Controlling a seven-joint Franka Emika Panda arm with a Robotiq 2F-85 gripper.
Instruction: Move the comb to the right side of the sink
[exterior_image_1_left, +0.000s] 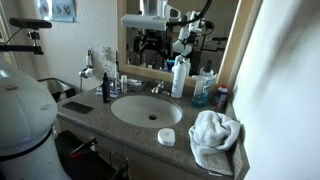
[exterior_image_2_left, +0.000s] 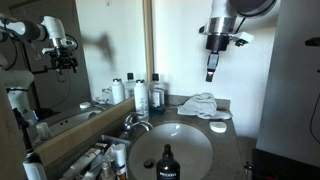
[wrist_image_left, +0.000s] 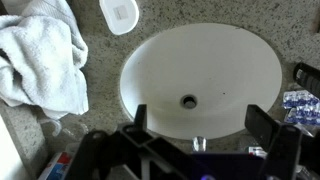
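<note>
1. Over the sink (wrist_image_left: 200, 70), the hand (exterior_image_2_left: 210, 76) hangs pointing straight down, well clear of the worktop (exterior_image_1_left: 97, 117).
2. Seen in the wrist view, its fingers (wrist_image_left: 140, 118) stand wide apart with nothing between them.
3. A dark flat thing, apparently the comb (exterior_image_1_left: 78, 107), lies on the worktop beside the sink, toward the end opposite the towel (exterior_image_1_left: 215, 138). It is too small to make out in detail.
4. The towel sits crumpled at a front corner of the worktop.
5. A white soap dish (exterior_image_1_left: 166, 137) rests near the front edge, between the sink and the towel, touching neither.
6. Bottles (exterior_image_1_left: 180, 78) stand along the back edge, under the mirror (exterior_image_1_left: 220, 40).
</note>
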